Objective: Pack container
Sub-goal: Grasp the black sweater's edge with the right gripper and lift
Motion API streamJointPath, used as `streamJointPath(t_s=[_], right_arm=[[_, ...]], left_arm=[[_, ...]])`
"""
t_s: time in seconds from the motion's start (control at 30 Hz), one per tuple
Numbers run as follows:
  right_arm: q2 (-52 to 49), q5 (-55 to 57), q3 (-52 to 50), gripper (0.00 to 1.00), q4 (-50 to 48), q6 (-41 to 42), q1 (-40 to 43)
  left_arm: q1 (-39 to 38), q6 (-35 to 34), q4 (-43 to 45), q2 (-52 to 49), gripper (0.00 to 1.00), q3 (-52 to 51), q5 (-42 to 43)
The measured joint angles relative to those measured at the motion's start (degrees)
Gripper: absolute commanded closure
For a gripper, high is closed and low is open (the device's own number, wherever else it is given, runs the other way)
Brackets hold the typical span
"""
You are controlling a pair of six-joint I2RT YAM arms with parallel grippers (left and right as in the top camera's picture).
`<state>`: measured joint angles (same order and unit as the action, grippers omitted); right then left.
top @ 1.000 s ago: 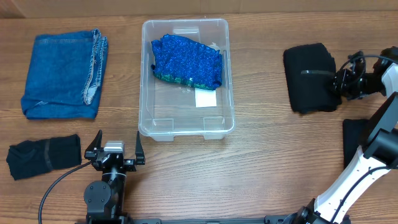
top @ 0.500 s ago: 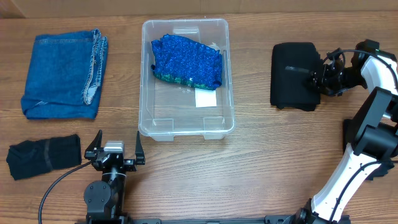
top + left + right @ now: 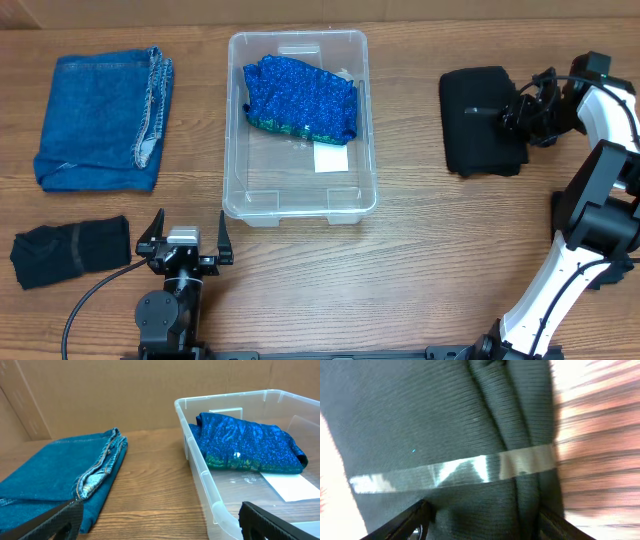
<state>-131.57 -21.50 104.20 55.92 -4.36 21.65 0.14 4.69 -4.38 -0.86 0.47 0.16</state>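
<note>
Over on the right, the black knit bundle has slid across the bench towards the container since a second ago. It then eased back a touch in the last half second, and the right hand went with it.

Nearest me, the left hand is held well up at the bench edge with its fingers spread wide and nothing between them, just short of the container's near wall. Beside it to the left lies a small black bundle, not yet packed.

The container stands mid-bench, well apart from both side piles. One item is in: a blue sequinned cloth at the far end, beside the white label. The near half is bare.

Further back on the left, the folded jeans wait untouched. On the right, the wrist view shows fingers either side of a thick fold of the black knit bundle, just below its strip of clear tape. Though the bundle travels with the hand, the fingers are part open round that fold, not clamped on it.

So I'd reckon one piece is packed and four are left. Nothing lies between the knit bundle and the container; its right wall is the only thing to clear.
</note>
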Motion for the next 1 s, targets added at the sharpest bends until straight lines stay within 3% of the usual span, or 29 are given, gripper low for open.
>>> streamJointPath(t_s=[0.33, 0.77, 0.87, 1.0], right_arm=[[0.0, 9.92, 0.59, 0.33, -0.66, 1.18, 0.04], [0.96, 9.66, -3.21, 0.31, -5.03, 1.2, -0.28], [1.9, 8.61, -5.35, 0.46, -6.69, 1.55, -0.55], [2.27, 7.28, -5.7, 0.83, -6.75, 2.12, -1.9]], left_arm=[[0.0, 0.0, 0.0, 0.0, 0.0, 0.0, 0.0], [0.0, 0.0, 0.0, 0.0, 0.0, 0.0, 0.0], [0.0, 0.0, 0.0, 0.0, 0.0, 0.0, 0.0], [0.0, 0.0, 0.0, 0.0, 0.0, 0.0, 0.0]])
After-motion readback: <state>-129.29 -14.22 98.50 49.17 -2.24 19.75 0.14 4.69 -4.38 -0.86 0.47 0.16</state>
